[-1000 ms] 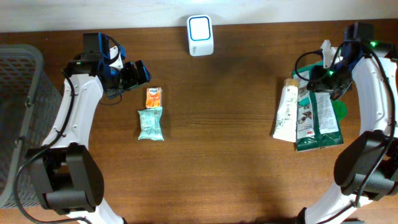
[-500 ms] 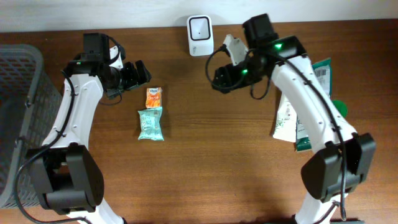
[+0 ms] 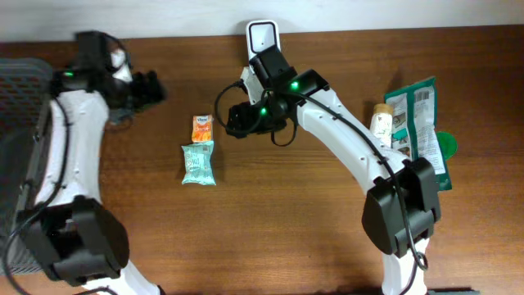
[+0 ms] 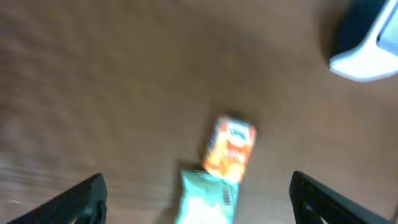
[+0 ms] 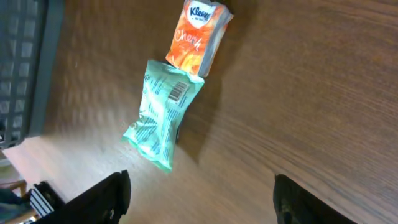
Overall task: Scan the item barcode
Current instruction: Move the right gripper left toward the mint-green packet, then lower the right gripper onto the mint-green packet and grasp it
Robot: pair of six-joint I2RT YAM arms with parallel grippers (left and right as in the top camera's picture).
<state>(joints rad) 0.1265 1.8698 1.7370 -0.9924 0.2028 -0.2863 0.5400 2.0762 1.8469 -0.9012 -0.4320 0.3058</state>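
Scanner: the white scanner is set at the far edge of the table; its lower part is covered by the right arm.
Items: an orange pack and a teal pack are laid flat, nearer than the scanner and a little to its left. They are touching end to end, and the orange pack is the closer one to the scanner.
Barcode: a barcode is seen on the upper face of the teal pack in the right wrist view. On the orange pack none can be made out.
Right gripper: the right gripper is held between the scanner and the orange pack, just beside that pack. Its jaws are spread wide and nothing is kept between them.
Left gripper: the left gripper is held well to the left of the scanner, beyond the packs. Its jaws are wide apart and empty too; its own view is blurred.
Other goods: a tube and green bags are piled well to the right of the scanner.
Basket: a basket is placed far to the left of the scanner.
Done: nothing, as far as can be judged; both packs lie on the table and none is gripped.
Left: one pack is to be picked up, its barcode turned to the scanner and shown to it. Which pack is meant cannot be told.
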